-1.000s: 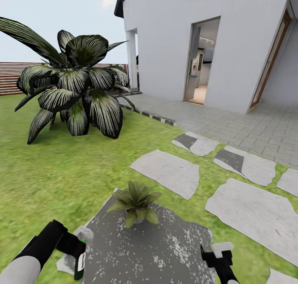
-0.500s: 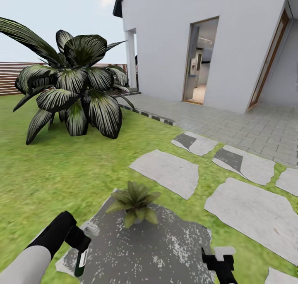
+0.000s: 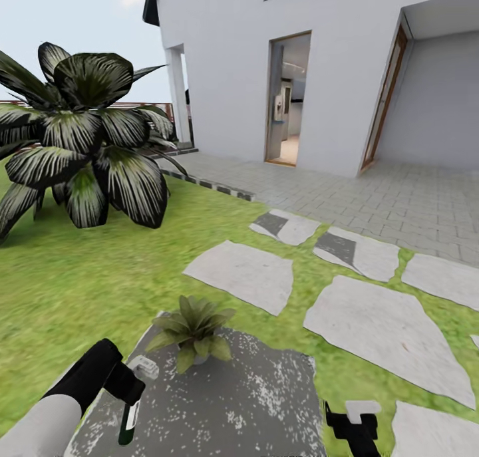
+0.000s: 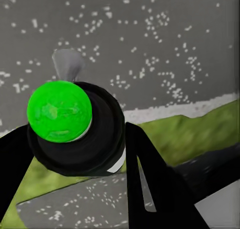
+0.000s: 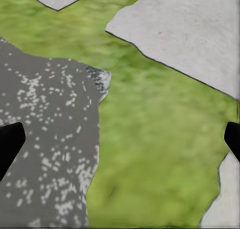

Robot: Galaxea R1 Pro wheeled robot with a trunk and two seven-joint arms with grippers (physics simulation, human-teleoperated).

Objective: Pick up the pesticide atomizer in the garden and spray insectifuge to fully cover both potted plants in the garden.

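- Green bottle, the pesticide atomizer (image 3: pixel 128 420), hangs in our left claw (image 3: pixel 126 396), clamped near its neck, beside the potted plant (image 3: pixel 191 328).
- We judge it light, rigid, slippery; grip its body.
- Our right claw (image 3: pixel 353 426) looks spread, empty.

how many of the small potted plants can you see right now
1. The potted plant stands on the far left corner of the dark speckled stone, just beyond the pesticide atomizer in the left claw. A second may lie out of view.
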